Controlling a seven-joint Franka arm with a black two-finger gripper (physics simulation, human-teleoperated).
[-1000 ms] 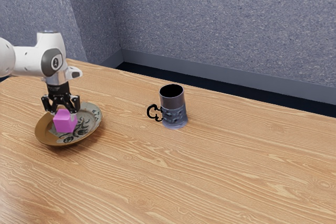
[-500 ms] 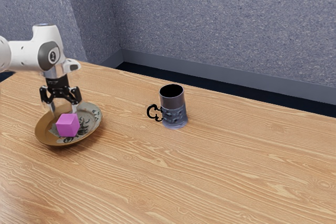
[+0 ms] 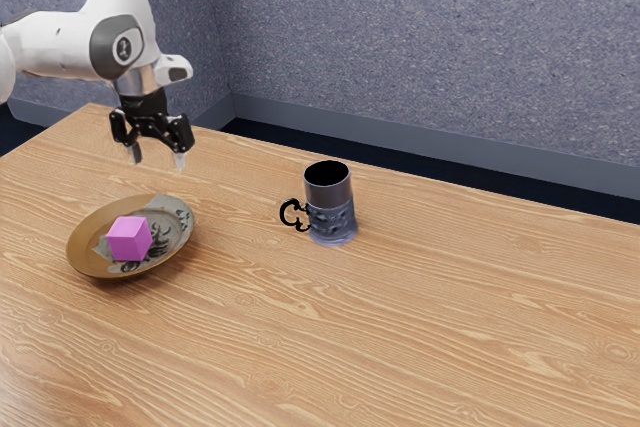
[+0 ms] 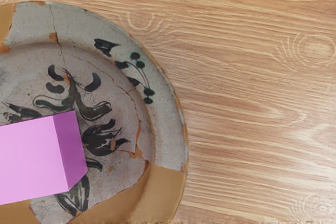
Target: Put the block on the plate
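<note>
Block [image 3: 128, 239], one, resting in the well of the plate [image 3: 88, 235], apart from the gripper [image 3: 158, 159]; gripper raised above the table, its fingers [image 3: 180, 160] spread with nothing between them; step in hand, by judgement: placing done, withdrawal under way; next move calls for clearing off and leaving the block alone, no regrasp needed.

Wall [image 3: 420, 47], blue-grey, speckled, flat-faced; table [image 3: 400, 337], pale brown wood look, wavy grain with knot-like rings; plate, round, shallow, ceramic in look, grey-white with ochre-brown areas, dark floral painting, fine cracks and orange-brown chips along the rim; mug [image 3: 328, 190], upright on the table, well apart from the plate, dark cylinder, smooth above, embossed below, with a black curled handle [image 3: 289, 214]; block, pink-violet, plain, smooth-faced, straight-edged, cube-like.
</note>
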